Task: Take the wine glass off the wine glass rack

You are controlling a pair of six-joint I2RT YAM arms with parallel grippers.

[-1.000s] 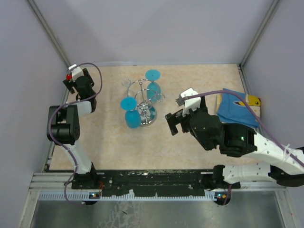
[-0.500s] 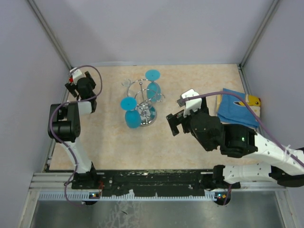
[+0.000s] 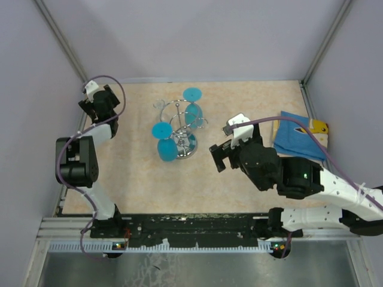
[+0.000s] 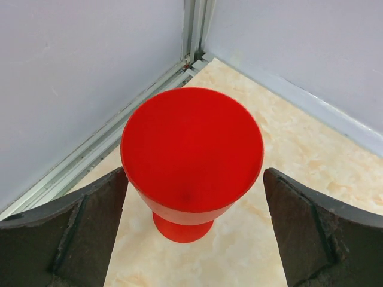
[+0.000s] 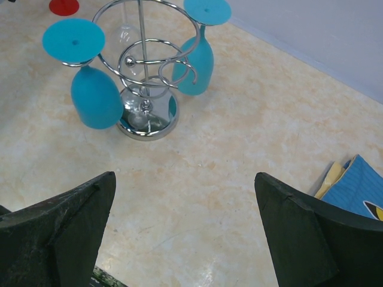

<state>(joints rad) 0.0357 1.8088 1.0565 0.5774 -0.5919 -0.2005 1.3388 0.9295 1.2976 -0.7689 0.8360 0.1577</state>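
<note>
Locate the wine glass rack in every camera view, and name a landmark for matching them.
Top external: the wine glass rack stands at centre, slightly left, between the two arms.
Left wrist: not in it.
Right wrist: the wine glass rack is at upper left.
Shared landmark: the blue cloth, at the right edge from above and bottom right in the right wrist view.

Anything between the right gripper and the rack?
Nothing: only bare table lies between the right gripper and the rack, clearest in the right wrist view.
</note>
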